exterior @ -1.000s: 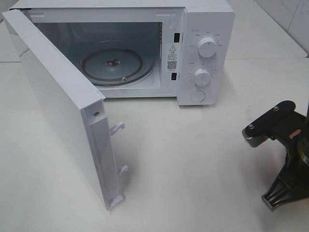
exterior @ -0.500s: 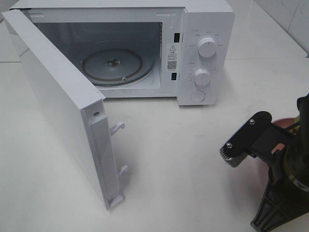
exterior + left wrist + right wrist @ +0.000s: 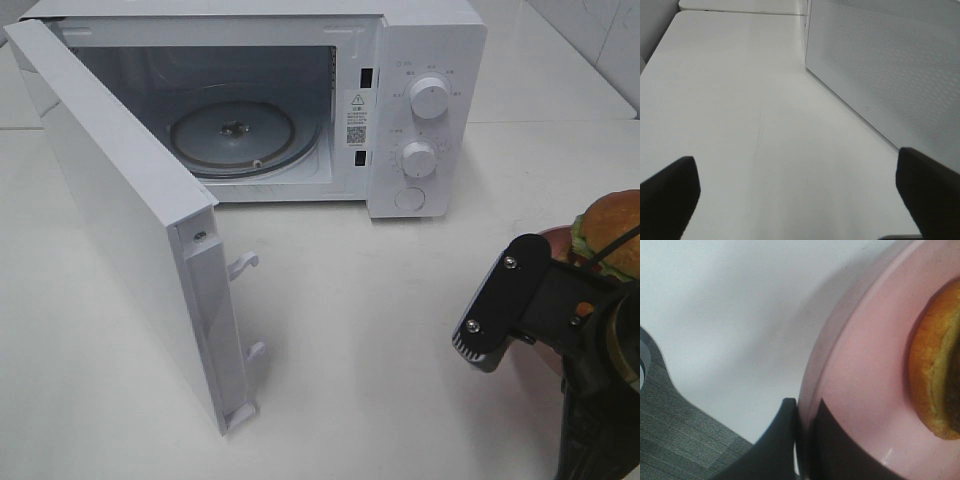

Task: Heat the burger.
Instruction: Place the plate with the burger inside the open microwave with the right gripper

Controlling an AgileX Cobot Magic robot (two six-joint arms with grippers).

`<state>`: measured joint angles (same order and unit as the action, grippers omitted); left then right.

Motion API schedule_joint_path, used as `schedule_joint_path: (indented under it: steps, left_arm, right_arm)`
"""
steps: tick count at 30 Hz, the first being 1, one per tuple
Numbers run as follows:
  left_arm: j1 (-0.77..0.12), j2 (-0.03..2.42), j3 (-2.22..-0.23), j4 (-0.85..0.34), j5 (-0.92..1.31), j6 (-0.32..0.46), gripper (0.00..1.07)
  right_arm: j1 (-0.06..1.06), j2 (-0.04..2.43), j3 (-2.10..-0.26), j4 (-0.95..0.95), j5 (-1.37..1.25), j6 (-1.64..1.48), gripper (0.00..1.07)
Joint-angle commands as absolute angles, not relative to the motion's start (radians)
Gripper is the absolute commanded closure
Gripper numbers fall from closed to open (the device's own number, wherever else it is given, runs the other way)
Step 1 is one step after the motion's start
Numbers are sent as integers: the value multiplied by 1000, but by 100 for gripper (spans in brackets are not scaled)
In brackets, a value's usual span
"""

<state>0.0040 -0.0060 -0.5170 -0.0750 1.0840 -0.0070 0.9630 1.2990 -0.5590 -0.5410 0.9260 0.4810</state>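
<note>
The microwave (image 3: 420, 60) sits at 12 o'clock on the counter (image 3: 380, 330). Its door (image 3: 120, 220) is swung out toward 8 o'clock, which leaves the bare turntable (image 3: 232, 135) open to a straight approach from the front.

The burger (image 3: 612, 232) is at 3 o'clock, at the edge of the high view, sitting on a pink plate (image 3: 865, 390). The right tool (image 3: 805, 440) is pinched shut on the plate's rim, one finger above and one below. Gripping the rim keeps the fingers off the food and should let plate and burger travel together. The shadow beneath suggests the plate is off the counter.

The left tool (image 3: 797, 195) is spread wide and holds nothing. It is low over the counter beside a white dotted panel, probably the door, and apparently kept out of the way.
</note>
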Motion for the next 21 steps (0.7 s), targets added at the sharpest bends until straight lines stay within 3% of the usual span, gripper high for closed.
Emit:
schedule_joint_path:
  steps: [1, 21]
  left_arm:
    - [-2, -22, -516, -78, 1071, -7, 7]
    - [-2, -22, -516, -78, 1071, -7, 7]
  right_arm:
    - [969, 1268, -556, -594, 954, 412, 107]
    - [969, 1122, -556, -615, 824, 6, 107]
